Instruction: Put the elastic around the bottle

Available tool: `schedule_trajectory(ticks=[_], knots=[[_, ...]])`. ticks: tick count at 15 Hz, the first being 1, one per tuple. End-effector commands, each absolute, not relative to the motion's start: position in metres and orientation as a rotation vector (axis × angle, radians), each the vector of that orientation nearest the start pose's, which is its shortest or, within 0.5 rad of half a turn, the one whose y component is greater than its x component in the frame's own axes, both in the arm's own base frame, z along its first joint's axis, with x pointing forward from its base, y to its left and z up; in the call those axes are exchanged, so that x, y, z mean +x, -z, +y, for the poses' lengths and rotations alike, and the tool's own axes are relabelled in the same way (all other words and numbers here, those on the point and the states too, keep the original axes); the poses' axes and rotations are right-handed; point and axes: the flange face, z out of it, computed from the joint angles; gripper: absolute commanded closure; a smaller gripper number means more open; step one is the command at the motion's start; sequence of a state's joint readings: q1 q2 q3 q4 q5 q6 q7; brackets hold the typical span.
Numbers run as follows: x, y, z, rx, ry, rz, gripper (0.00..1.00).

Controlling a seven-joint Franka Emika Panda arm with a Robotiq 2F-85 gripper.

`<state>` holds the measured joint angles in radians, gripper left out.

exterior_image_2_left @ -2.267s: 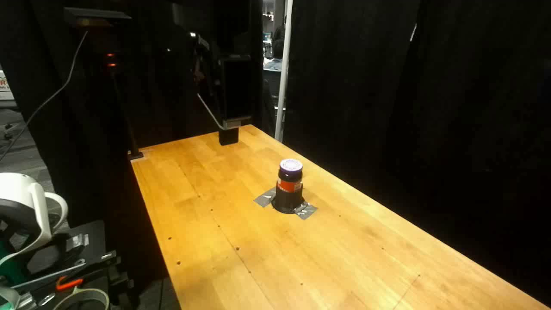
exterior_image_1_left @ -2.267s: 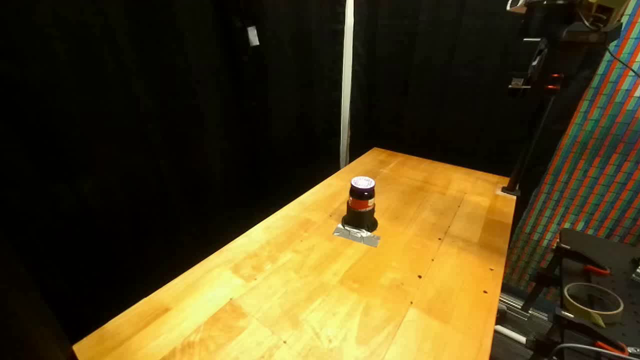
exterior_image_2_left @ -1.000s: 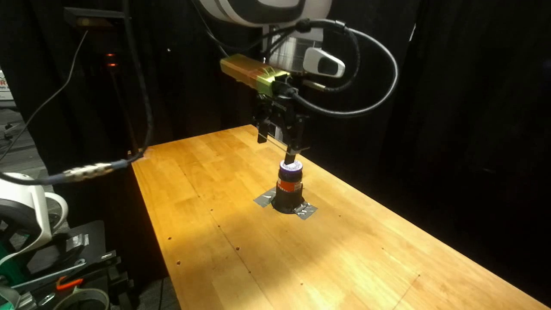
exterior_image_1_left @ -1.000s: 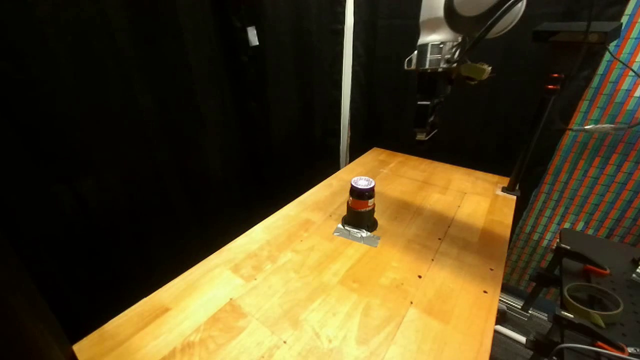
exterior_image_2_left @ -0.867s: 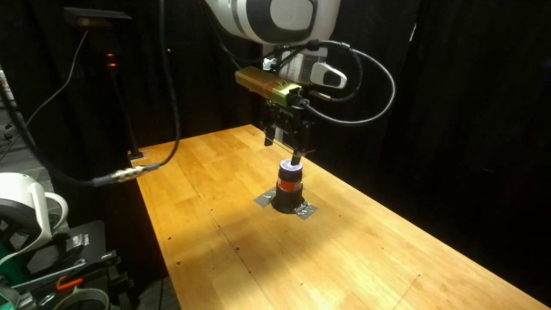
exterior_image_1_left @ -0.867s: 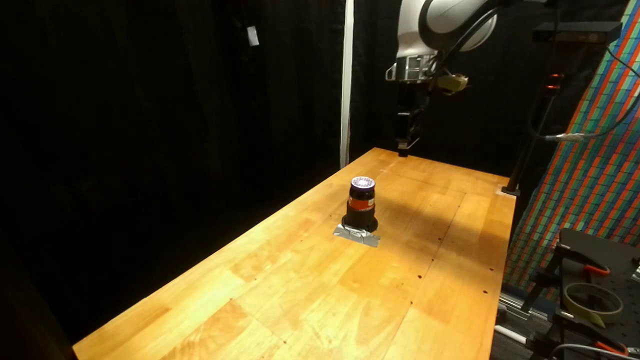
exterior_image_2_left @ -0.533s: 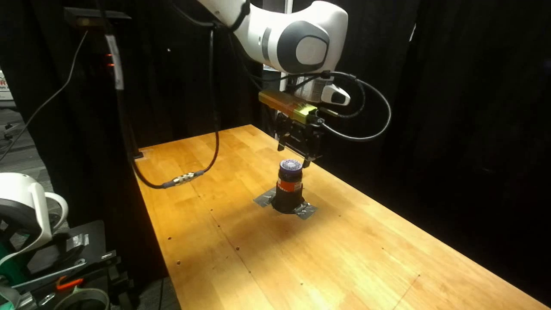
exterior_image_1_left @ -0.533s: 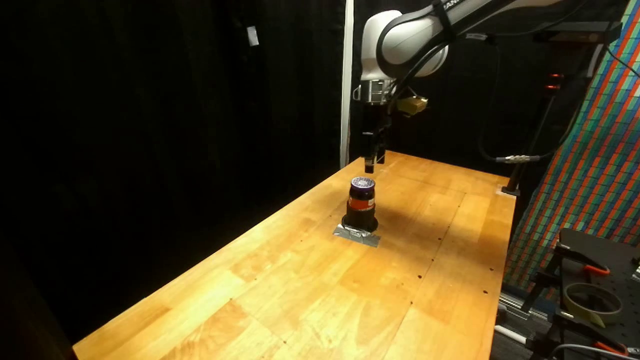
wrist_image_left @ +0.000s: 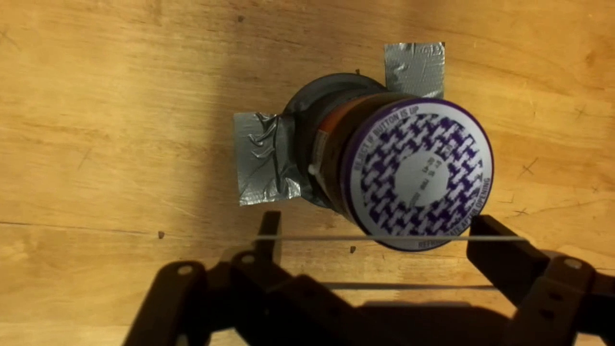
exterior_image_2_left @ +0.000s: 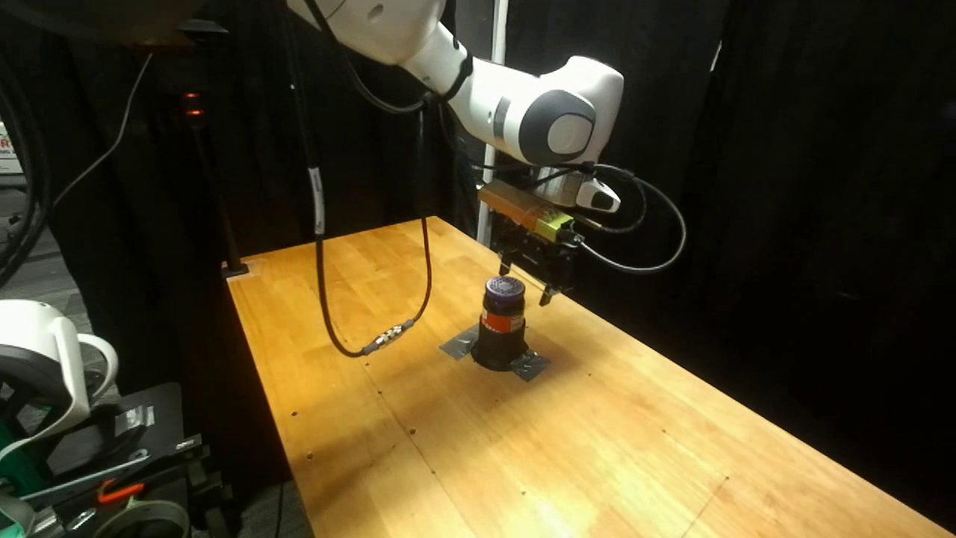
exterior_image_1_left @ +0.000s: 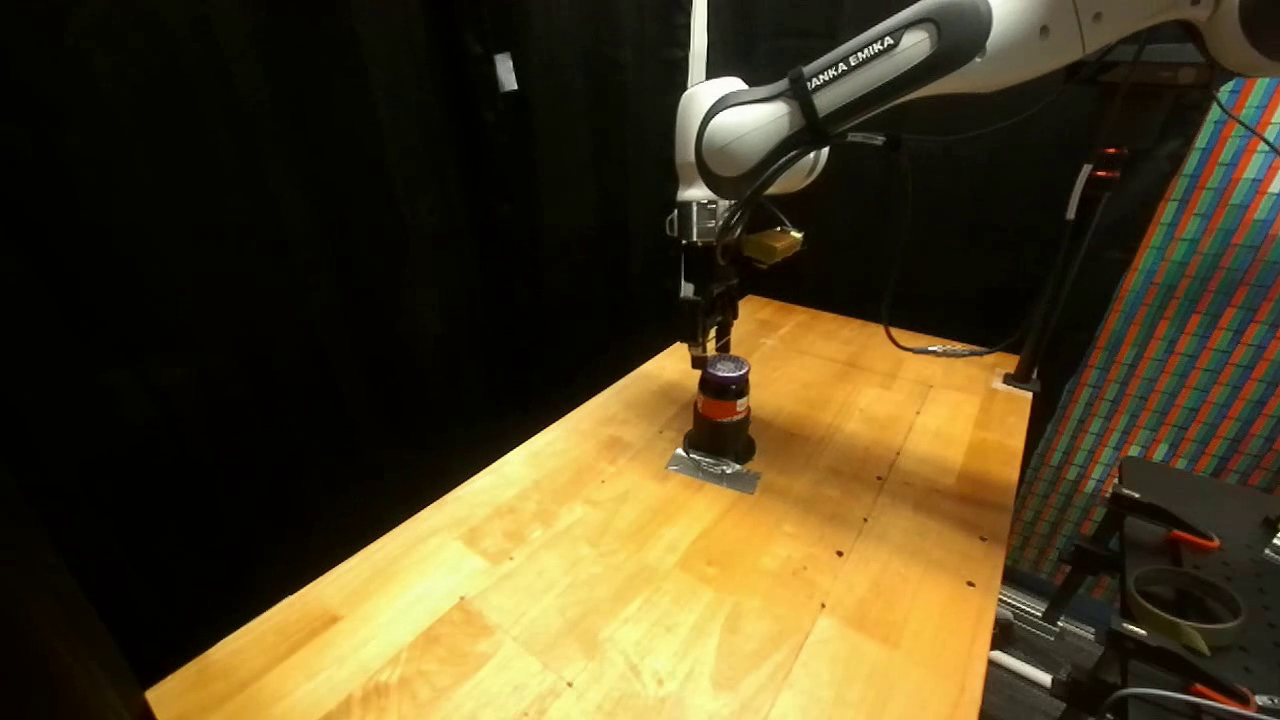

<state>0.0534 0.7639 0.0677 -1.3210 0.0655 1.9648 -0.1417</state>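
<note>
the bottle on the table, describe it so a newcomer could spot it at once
On the long wooden table, find the black base with silver tape at its foot. The bottle rises upright from that base. Unlike base and tape, it carries an orange-red label and a purple-and-white lid.

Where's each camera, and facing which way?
An exterior view: raised, facing down along the brown wooden table at the squat dark bottle with orange-red band; white arm shows from upper right.
An exterior view: raised, facing bottle and table; arm shows from upper left, black cable looping.
Wrist view: wrist-mounted, facing down at the bottle; black fingers show, thin pale elastic stretched between.
Both exterior views share table, bottle, arm; probably opposite ends.
</note>
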Motion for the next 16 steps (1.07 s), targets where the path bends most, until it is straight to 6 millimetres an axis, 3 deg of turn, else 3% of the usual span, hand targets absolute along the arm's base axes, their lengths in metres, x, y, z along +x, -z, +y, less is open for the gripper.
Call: schedule_trajectory(ticks=[1, 4, 9, 16], knots=[[0.738, -0.268, 0.088, -2.990, -0.243, -0.364, 0.00], [0.739, -0.264, 0.092, -2.984, -0.316, -0.375, 0.00], [0.746, -0.256, 0.105, -2.999, -0.288, -0.369, 0.00], [0.733, -0.247, 0.118, -3.084, -0.472, -0.397, 0.00]])
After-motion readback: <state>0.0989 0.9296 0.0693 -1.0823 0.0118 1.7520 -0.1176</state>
